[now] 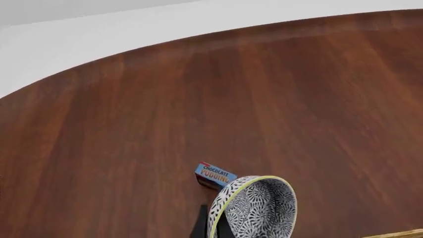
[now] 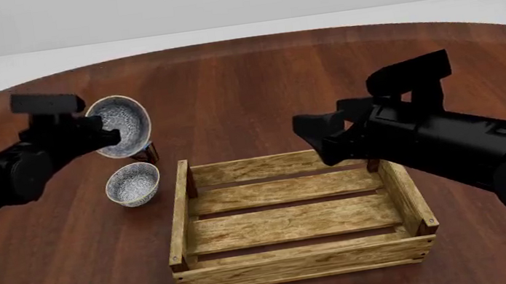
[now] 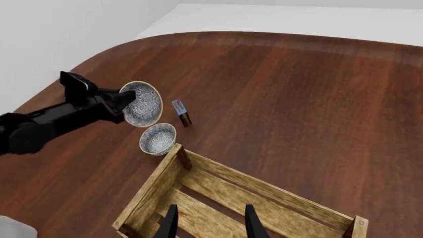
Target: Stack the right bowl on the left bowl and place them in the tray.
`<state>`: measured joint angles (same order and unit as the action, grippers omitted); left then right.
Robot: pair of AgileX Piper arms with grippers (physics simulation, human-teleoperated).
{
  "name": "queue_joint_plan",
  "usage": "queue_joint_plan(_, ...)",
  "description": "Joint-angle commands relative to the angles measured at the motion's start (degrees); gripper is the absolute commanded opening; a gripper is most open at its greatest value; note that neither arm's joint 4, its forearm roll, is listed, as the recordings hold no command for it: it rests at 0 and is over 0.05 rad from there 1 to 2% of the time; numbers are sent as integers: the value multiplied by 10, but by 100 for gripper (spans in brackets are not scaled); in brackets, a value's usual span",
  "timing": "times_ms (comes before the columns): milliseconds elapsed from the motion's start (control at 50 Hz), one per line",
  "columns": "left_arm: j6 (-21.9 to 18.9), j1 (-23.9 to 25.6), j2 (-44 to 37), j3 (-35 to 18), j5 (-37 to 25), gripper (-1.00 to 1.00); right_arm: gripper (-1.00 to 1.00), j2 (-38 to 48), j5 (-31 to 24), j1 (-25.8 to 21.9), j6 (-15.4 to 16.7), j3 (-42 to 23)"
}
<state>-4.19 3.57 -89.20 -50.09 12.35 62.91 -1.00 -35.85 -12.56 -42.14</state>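
My left gripper (image 2: pixel 111 134) is shut on the rim of a black-and-white patterned bowl (image 2: pixel 121 124) and holds it in the air, tipped on its side. In the left wrist view that bowl (image 1: pixel 256 208) shows a yellow-green rim edge, with dark fingers (image 1: pixel 200 223) on either side of it. A second matching bowl (image 2: pixel 132 183) stands upright on the table just below it, beside the left end of the tray (image 2: pixel 297 250). My right gripper (image 3: pixel 210 224) hangs open and empty over the tray (image 3: pixel 198 191), at the back right part in the front view (image 2: pixel 315 136).
A small red-blue chocolate pudding box (image 3: pixel 180 112) lies on the table just beyond the two bowls, also seen as the pudding box (image 1: pixel 215 174) in the left wrist view. The round wooden table (image 2: pixel 322 67) extends behind the tray.
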Motion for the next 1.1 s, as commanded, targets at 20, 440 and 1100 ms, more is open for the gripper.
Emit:
queue_joint_plan(20,-29,-9,-19,-15,-18,-100,100,-5,-3,0,-2,0)
queue_joint_plan(440,-18,-9,-35,-2,-43,-100,100,-1,-1,-3,-2,0)
queue_joint_plan(1100,-7,-21,-111,11,6,-100,100,0,1,-6,-4,1)
